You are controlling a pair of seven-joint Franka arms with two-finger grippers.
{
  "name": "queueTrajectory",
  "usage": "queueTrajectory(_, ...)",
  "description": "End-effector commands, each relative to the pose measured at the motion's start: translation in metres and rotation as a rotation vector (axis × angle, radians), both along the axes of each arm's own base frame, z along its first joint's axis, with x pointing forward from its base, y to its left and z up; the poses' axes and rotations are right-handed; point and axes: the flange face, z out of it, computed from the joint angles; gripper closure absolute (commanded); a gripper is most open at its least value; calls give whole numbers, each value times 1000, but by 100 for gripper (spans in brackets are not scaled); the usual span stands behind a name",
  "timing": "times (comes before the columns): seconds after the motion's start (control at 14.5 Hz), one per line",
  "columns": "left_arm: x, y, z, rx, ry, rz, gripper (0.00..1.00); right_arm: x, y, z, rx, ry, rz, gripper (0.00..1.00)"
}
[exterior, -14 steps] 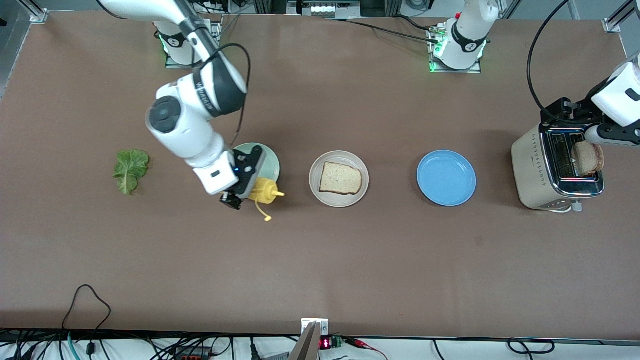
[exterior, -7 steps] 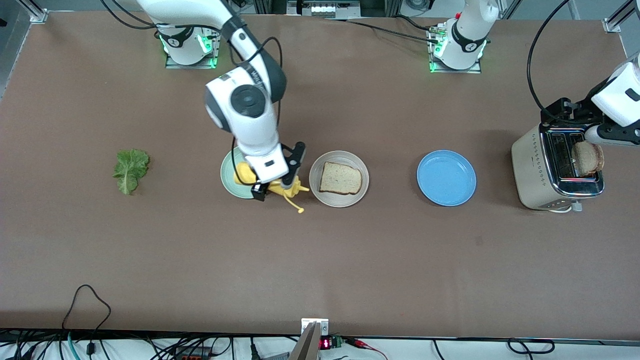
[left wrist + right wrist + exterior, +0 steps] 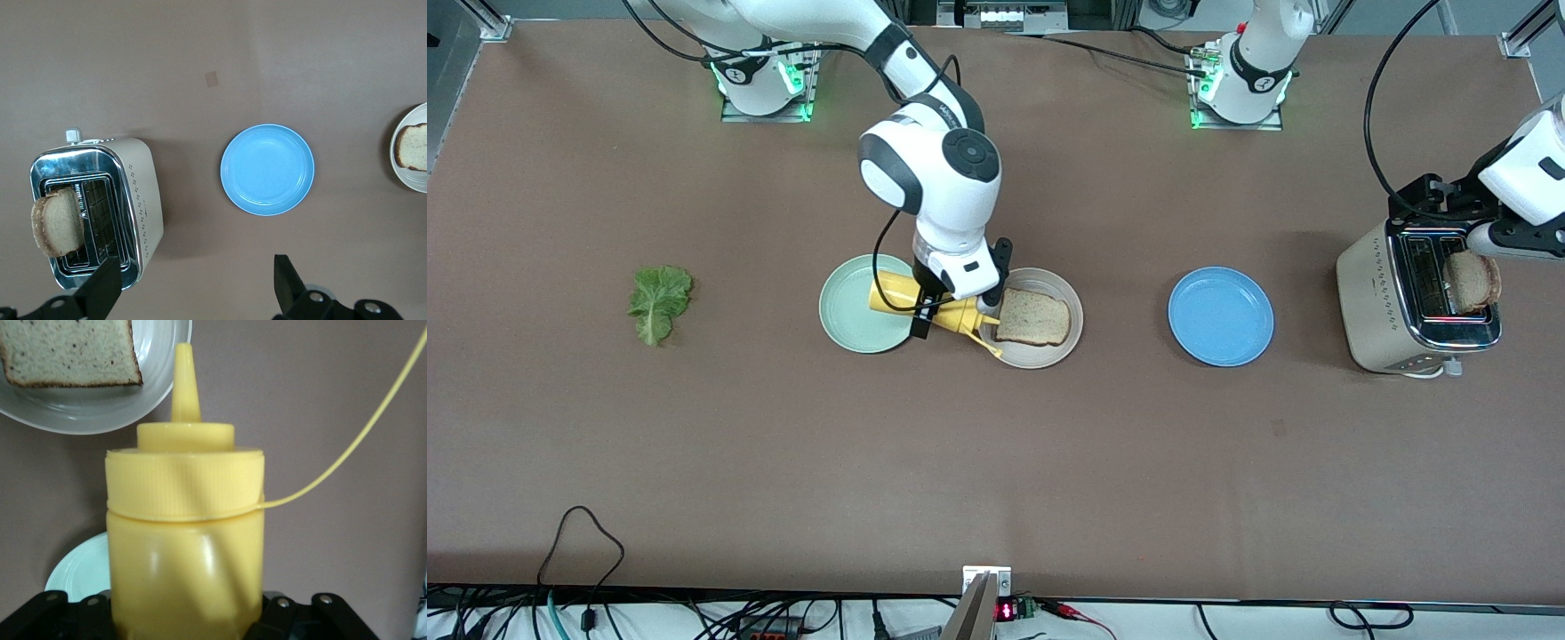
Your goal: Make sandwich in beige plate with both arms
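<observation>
1. The brown table surface (image 3: 996,462) is carrying everything. The round pale beige plate (image 3: 1069,342) is lying near its middle, with a mint green plate (image 3: 849,311) beside it toward the right arm's end of the table and a blue plate (image 3: 1221,316) toward the left arm's end.
2. The silver two-slot toaster (image 3: 1374,293) is standing at the table edge on the left arm's end, with a round toasted bread slice (image 3: 1473,280) sticking up from a slot.
3. The right gripper (image 3: 951,307) is clamping a yellow plastic squeeze bottle (image 3: 925,307) around its body, over the gap between the mint green plate and the beige plate.
4. Key relation: the bottle's long axis is lying roughly level, running along the table's length, with its nozzle (image 3: 185,377) pointing at the square slice of pale bread (image 3: 1032,316) on the beige plate. The slice is lying just ahead of the nozzle, toward the left arm's end. The right arm is much the nearer one.
5. The left gripper (image 3: 193,287) is hanging over the toaster with fingers spread wide and empty; this arm is waiting.
6. The ruffled green lettuce leaf (image 3: 660,302) is lying apart, toward the table edge at the right arm's end.
</observation>
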Motion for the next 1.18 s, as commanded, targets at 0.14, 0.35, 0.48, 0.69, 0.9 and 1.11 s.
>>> queueTrajectory(0.14,-4,0,6,20,-2,7,0,-19,50,-15,-150,-69,28,66)
queueTrajectory(0.35,-4,-1,7,20,-3,5,0,-30,62,-35,-206,-96,73,66)
queueTrajectory(0.48,-4,0,7,20,-3,7,0,-39,70,-47,-237,-111,111,66)
queueTrajectory(0.69,-4,0,6,20,-2,7,0,-44,81,-66,-272,-130,145,66)
queueTrajectory(0.9,-4,0,6,20,-2,7,0,-50,88,-74,-292,-153,146,66)
queueTrajectory(1.11,-4,0,6,20,-2,7,0,-49,89,-71,-286,-154,142,66)
